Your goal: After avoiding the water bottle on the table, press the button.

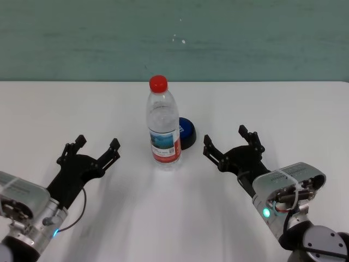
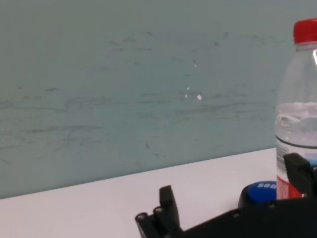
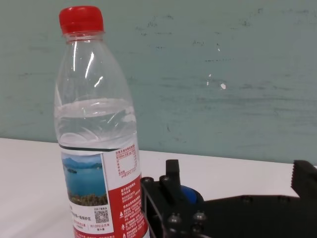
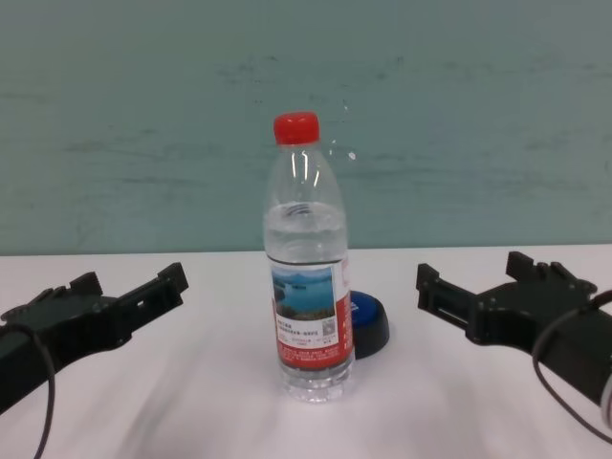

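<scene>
The water bottle (image 1: 163, 123) stands upright in the middle of the white table (image 1: 65, 109), clear with a red cap and a lake label; it also shows in the chest view (image 4: 308, 263) and both wrist views (image 3: 96, 134) (image 2: 298, 109). The blue button (image 1: 187, 132) sits just behind and right of it, partly hidden (image 4: 367, 322) (image 2: 258, 193) (image 3: 190, 193). My left gripper (image 1: 92, 147) is open, left of the bottle. My right gripper (image 1: 229, 143) is open, right of the button, empty.
A teal wall (image 1: 245, 38) rises behind the table's far edge. Bare white tabletop lies on both sides of the bottle and in front of it.
</scene>
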